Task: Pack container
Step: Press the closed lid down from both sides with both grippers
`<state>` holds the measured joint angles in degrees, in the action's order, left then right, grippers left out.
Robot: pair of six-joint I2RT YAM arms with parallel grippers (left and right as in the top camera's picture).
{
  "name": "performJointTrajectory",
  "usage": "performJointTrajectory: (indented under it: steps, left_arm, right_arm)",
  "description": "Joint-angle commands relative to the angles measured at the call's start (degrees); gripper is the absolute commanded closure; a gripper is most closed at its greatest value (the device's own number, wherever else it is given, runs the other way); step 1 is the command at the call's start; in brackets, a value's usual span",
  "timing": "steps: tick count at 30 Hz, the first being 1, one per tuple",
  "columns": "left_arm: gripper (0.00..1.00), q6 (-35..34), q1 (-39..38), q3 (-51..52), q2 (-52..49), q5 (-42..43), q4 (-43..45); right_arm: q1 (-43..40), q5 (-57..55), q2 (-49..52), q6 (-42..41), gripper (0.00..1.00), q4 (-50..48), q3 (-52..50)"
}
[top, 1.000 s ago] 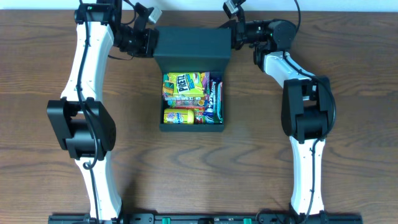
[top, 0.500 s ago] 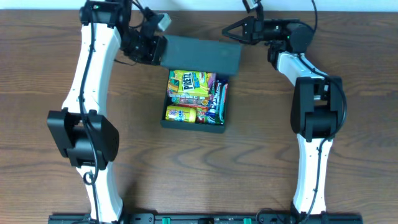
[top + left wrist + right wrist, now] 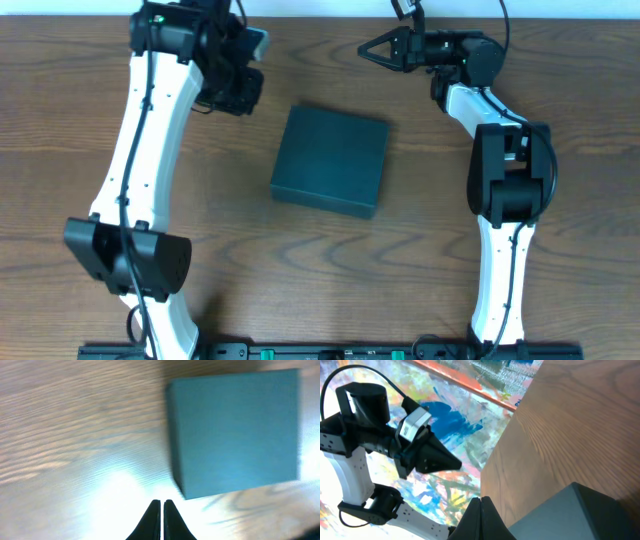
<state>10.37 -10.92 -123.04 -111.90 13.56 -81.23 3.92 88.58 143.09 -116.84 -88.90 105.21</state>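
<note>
Honestly, the container (image 3: 330, 161) looks closed, so my left claw (image 3: 161, 503) and right claw (image 3: 480, 500), both pinched shut beyond it, shouldn't bump it.

- No text, label, brand, number or sign can be read in any of the three views.
- The closed lid of the container (image 3: 330, 160) is shown as plain dark teal, with no writing to be made out on it.
</note>
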Motion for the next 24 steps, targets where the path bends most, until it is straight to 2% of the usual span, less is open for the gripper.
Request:
performJointTrajectory:
  steps: [1, 5, 8, 11, 13, 15, 20, 22, 24]
  left_arm:
    - [0.94, -2.3, 0.6, -0.8, 2.2, -6.6, -0.9]
    - [0.94, -1.7, 0.8, -0.8, 2.5, -6.4, -2.3]
    - [0.94, -1.8, 0.9, -0.8, 2.5, -5.2, -1.7]
    - [0.94, -1.2, 1.1, -0.8, 2.5, -1.0, -0.2]
    - [0.94, -1.2, 1.1, -0.8, 2.5, -0.9, 0.6]
    - [0.94, -1.2, 1.1, -0.8, 2.5, -0.9, 0.5]
    - [0.94, -1.4, 1.0, 0.6, 2.5, 0.0, 0.4]
    - [0.94, -1.4, 1.0, 2.3, 2.5, 0.0, 1.3]
    - [0.94, -1.4, 1.0, 4.1, 2.5, 0.1, 2.4]
  right_arm:
    - [2.0, 0.7, -1.4, -0.7, 0.98, -1.3, 0.2]
    - [4.9, 0.6, -1.8, -0.2, 0.98, -1.3, 0.2]
    - [6.5, 0.0, -1.4, 7.1, 0.98, 2.9, 0.2]
    - [6.6, -2.2, -1.4, 29.5, 0.98, 25.9, 0.2]
    - [5.9, -12.0, -1.4, 44.2, 0.98, 47.0, 0.2]
    - [5.5, -21.6, -1.4, 49.3, 0.98, 55.6, 0.2]
    - [3.0, -32.5, -2.2, 50.2, 0.98, 58.9, 5.2]
    - [1.7, -33.3, -2.3, 53.9, 0.98, 66.2, 10.9]
    - [0.3, -32.6, -2.4, 60.9, 0.98, 80.5, 19.6]
